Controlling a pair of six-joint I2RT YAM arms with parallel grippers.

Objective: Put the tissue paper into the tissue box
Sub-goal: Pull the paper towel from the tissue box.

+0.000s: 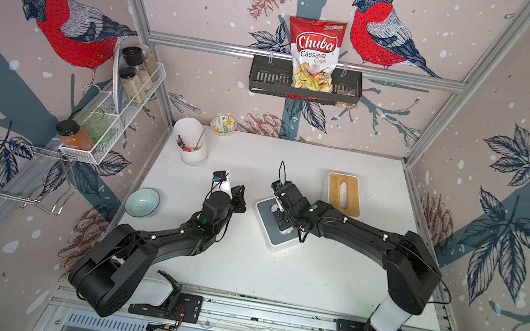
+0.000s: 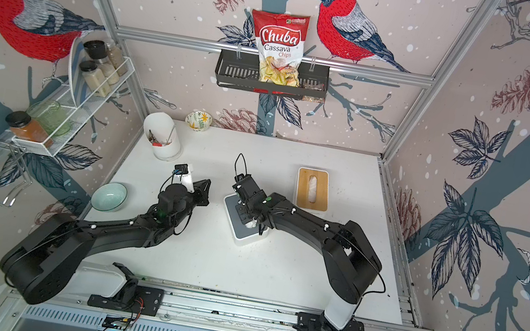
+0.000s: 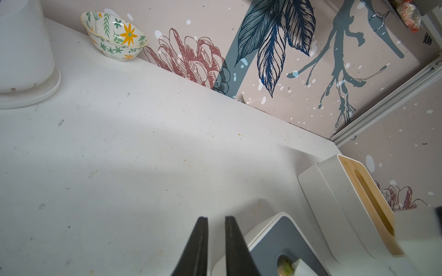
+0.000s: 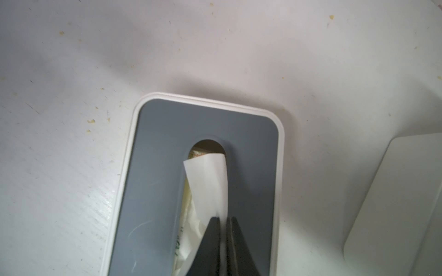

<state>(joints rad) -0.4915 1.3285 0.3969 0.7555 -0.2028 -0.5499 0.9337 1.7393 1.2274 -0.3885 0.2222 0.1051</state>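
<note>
The right gripper (image 4: pixel 224 218) pinches the tissue paper (image 4: pixel 208 181) at the slot of the grey tissue box (image 4: pixel 155 167). The left gripper (image 3: pixel 216 217), jaws slightly apart and empty, has bare table (image 3: pixel 119 155) ahead.

The red-and-white chip bag (image 1: pixel 312 53) standing in the black wall basket (image 1: pixel 271 77) reads "Chuba Cassava Chips".

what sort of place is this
Probably a mock kitchen inside a robot test cell: a spice rack and a chips bag hang on bird-wallpapered panels held by an aluminium frame.
</note>
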